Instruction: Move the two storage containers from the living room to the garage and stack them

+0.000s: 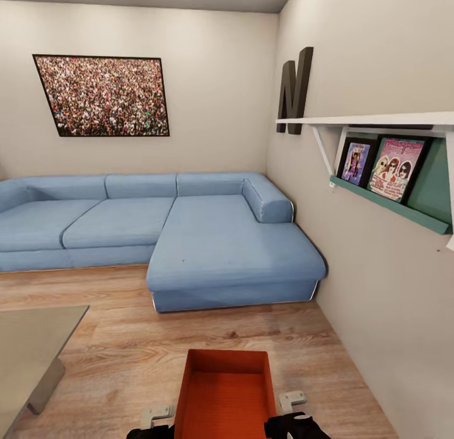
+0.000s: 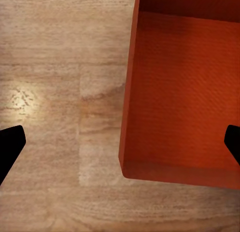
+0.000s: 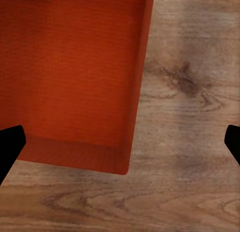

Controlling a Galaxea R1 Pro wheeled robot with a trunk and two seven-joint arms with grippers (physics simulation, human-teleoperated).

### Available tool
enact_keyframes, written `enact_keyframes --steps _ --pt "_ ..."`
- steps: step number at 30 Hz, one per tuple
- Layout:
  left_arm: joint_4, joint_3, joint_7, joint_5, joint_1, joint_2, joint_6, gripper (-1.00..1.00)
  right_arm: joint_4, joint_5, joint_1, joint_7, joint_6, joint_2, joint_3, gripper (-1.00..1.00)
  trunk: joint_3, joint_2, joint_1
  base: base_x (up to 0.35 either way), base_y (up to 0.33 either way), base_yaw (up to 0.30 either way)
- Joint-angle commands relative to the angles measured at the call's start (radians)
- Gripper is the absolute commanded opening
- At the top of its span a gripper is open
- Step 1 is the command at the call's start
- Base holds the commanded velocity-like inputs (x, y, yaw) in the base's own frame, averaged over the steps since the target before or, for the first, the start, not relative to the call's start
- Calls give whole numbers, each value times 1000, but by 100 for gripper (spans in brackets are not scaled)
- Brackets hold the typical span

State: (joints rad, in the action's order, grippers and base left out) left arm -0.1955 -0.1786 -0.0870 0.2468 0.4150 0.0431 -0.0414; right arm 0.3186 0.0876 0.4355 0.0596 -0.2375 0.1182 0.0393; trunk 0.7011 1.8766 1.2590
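Looking down over our arms, we face a living room where a wood-plank floor (image 1: 126, 338) runs to pale walls. A blue sofa (image 1: 157, 237) fills the far corner, its long section reaching toward us along the right-hand wall. Above the sofa hangs a framed picture of a crowd (image 1: 104, 96). On the right-hand wall we see a white shelf (image 1: 372, 120) with a dark letter N (image 1: 294, 91) leaning at its far end, and under it a green ledge (image 1: 391, 205) holding two colourful covers. A grey low table (image 1: 31, 351) juts in at the near left.

Close in front of us, one orange-red bin (image 1: 227, 395) sits between our arms, open top up, its ribbed bottom bare. The left gripper (image 2: 120, 142) hangs over the bin's left wall, one dark fingertip (image 2: 10, 144) above the planks and the other above the bin's inside, so its jaws are spread wide across that wall. The right gripper (image 3: 120, 142) mirrors this over the right wall, jaws likewise spread, pinching nothing.
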Motion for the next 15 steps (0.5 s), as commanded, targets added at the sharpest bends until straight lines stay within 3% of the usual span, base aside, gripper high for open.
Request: enact_keyframes --steps 1,10,15 --pt "1 -9 -5 9 1 0 -4 100 2 9 0 3 -8 0 4 100 1 0 0 0 0 0" --pt "1 -9 -5 9 1 0 -5 100 17 6 26 1 -13 -4 -3 100 1 0 0 0 0 0" --pt "1 -9 -5 9 1 0 -6 100 20 -2 59 0 -27 -17 -12 100 17 35 19 0 0 0"
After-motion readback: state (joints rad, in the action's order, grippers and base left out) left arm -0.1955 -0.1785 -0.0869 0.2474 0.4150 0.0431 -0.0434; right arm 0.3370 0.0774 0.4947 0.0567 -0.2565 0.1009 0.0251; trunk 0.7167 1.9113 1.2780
